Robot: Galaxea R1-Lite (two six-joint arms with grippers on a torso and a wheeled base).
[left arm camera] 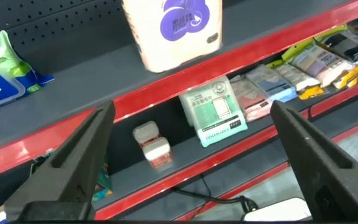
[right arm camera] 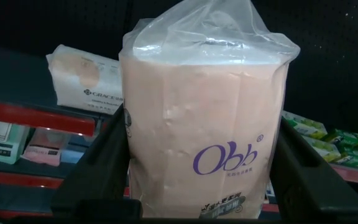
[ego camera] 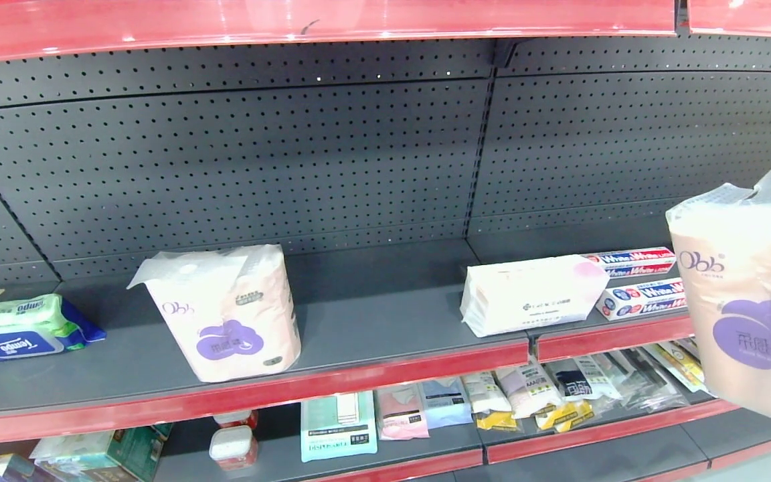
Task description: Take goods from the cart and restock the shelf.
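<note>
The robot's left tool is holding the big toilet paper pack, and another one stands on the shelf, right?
Not quite: the right tool holds the toilet paper pack, as the right wrist view shows. The left tool is open and empty. A second pack does stand on the shelf.

A dark grey metal shelf [ego camera: 372, 314] ran across the view, its front edge capped by a red strip [ego camera: 292, 391]. Behind it rose a perforated grey back panel [ego camera: 258, 154], split by a slotted upright [ego camera: 482, 134] right of centre. Overhead, the red fascia [ego camera: 359, 20] of the next tier up caught bright glints of light. Below, a lower shelf [ego camera: 593, 462] with the same red edging stepped out farther forward, and pale grey floor [ego camera: 770, 462] showed beyond its right front corner.
</note>
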